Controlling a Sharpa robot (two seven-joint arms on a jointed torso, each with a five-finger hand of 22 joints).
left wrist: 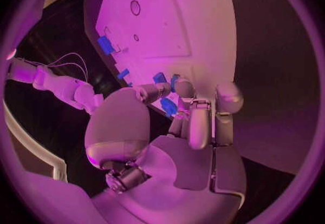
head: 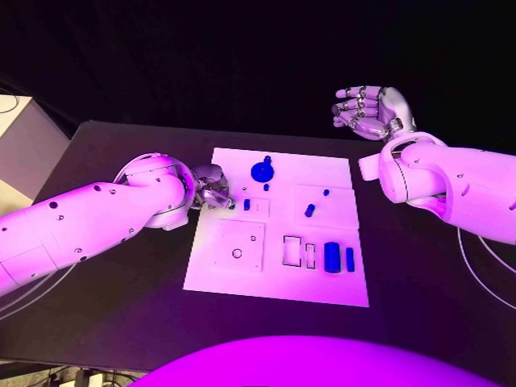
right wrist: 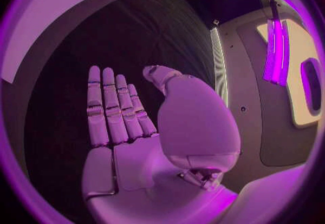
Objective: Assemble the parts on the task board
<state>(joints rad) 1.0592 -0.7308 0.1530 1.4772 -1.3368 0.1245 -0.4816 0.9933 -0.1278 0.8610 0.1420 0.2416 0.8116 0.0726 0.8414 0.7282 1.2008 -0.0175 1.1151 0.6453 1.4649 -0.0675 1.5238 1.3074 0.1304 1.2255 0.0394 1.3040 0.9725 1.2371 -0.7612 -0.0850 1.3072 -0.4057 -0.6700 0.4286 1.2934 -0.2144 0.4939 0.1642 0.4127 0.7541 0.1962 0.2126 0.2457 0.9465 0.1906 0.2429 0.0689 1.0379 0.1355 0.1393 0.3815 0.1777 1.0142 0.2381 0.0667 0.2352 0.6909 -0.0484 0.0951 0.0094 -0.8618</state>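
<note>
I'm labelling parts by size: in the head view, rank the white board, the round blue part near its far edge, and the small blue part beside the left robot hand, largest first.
1. Board
2. Round blue part
3. Small blue part, beside the left robot hand

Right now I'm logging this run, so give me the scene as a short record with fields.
surface: black table
task board: white plate, mid-table
parts: blue pieces on the board, one round, one upright bar
left hand: at the board's left edge, fingers by a small blue part
right hand: raised past the board's far right corner, flat, holding nothing
</note>
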